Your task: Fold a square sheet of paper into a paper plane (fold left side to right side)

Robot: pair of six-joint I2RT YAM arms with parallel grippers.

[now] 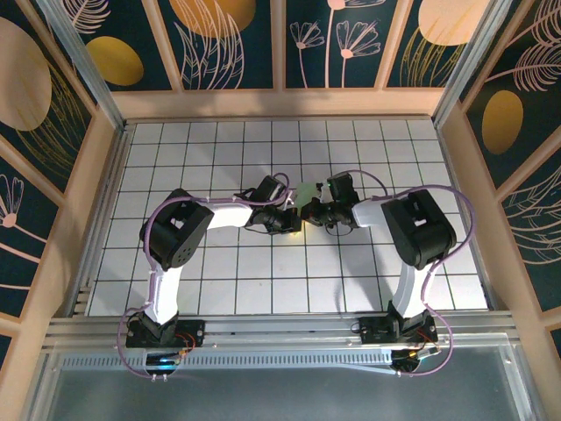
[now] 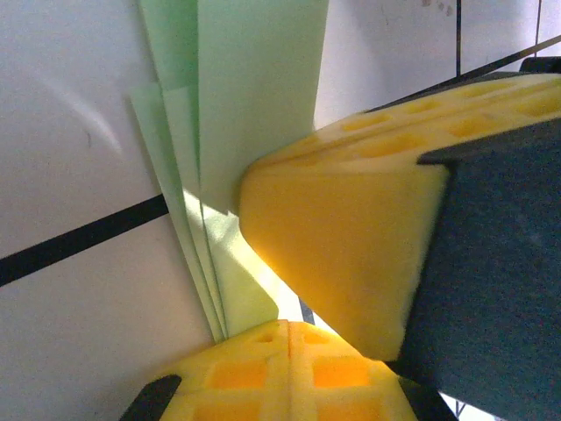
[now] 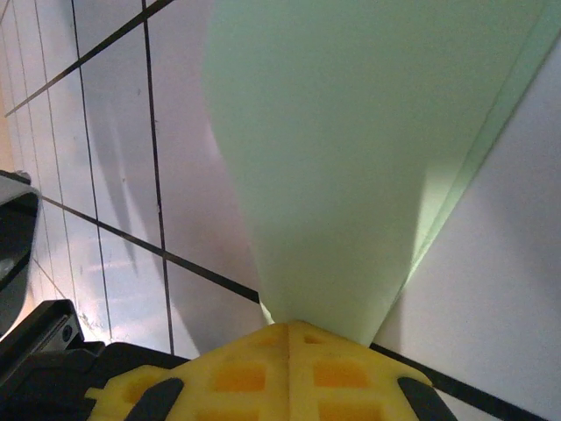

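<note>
The pale-green sheet of paper (image 1: 307,192) lies folded into narrow stacked layers at mid-table, where both arms meet. In the left wrist view the layers (image 2: 254,105) fan out and taper down to my left gripper (image 2: 289,326). It is shut, and its yellow pads cover the paper's narrow end. My right gripper's yellow finger (image 2: 351,254) lies across the paper from the right. In the right wrist view my right gripper (image 3: 289,326) is shut, tips at the foot of a broad panel of the paper (image 3: 351,158). From above, the left gripper (image 1: 296,221) and right gripper (image 1: 316,213) nearly touch.
The white grid-tile table (image 1: 219,289) is fenced by wooden walls (image 1: 105,158) at the left, right and back. Both arm bases are bolted to a metal rail (image 1: 280,331) along the near edge. A dark part of the left arm (image 3: 26,351) sits close by at the right wrist view's lower left.
</note>
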